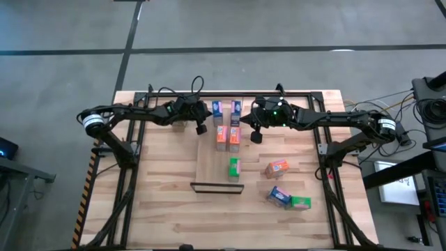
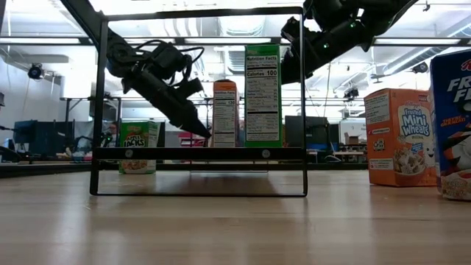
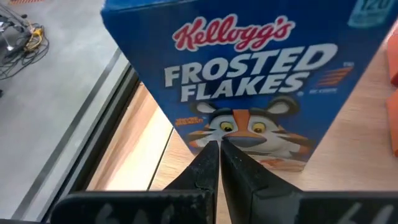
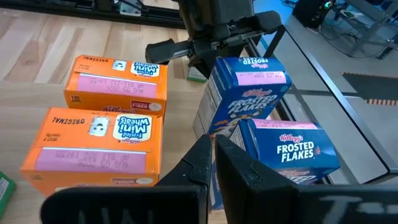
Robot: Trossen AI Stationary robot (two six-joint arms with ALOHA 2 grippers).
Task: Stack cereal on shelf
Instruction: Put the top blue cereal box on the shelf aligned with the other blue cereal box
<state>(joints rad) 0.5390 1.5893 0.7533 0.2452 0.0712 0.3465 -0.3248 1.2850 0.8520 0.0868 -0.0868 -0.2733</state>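
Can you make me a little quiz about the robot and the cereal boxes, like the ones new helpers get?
1. True or false: the left end effector and the right end effector are both shut.
2. Pick one: the cereal box right in front of the left end effector is A) blue, B) orange, C) green.
3. Count: how many orange boxes does the right wrist view show?

Key: 1. True. 2. A. 3. Two.
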